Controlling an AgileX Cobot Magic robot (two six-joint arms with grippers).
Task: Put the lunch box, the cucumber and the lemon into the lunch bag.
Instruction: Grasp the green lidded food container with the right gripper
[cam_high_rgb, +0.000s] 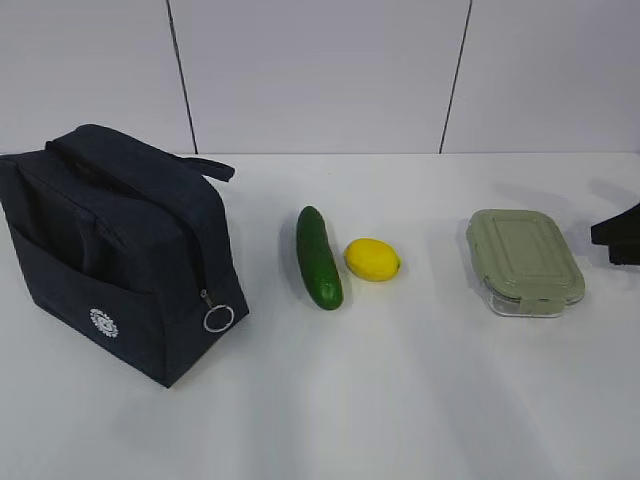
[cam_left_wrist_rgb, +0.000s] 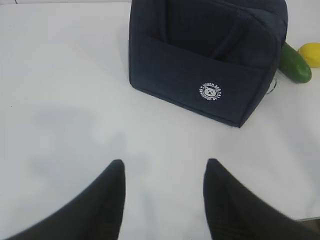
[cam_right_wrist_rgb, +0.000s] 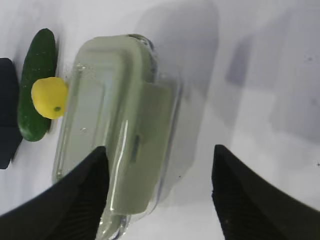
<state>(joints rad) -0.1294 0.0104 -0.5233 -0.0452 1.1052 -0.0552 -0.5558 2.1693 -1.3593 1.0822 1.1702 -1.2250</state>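
Lunch box (cam_right_wrist_rgb: 117, 130) fills the right wrist view, lying flat on the white table (cam_right_wrist_rgb: 260, 125) just ahead of the right tool (cam_right_wrist_rgb: 157, 172), whose two dark fingers stand spread with nothing between them; the left finger (cam_right_wrist_rgb: 75, 195) overlaps the box's near edge in the picture, though whether it touches is hard to say from this angle. That view shows the clear glass wall under the pale green lid and the side clip. Beyond the box it shows the lemon (cam_right_wrist_rgb: 48, 97) in front of the cucumber (cam_right_wrist_rgb: 36, 85), with a dark corner of the lunch bag (cam_right_wrist_rgb: 7, 112) at the frame's left edge.

The left tool (cam_left_wrist_rgb: 162, 172) appears only in its own wrist view, fingers parted and empty above bare table, well short of the lunch bag. There the bag's white round logo faces the camera, and the cucumber tip and a bit of lemon peek past the bag's right side.

From the exterior view the whole row is plain: bag at the left, closed, its ring zipper pull (cam_high_rgb: 218, 318) hanging at the front corner; cucumber and lemon just beside each other in the middle; lunch box to the right, well apart. Only a dark piece of the right arm (cam_high_rgb: 620, 235) enters at the right edge.
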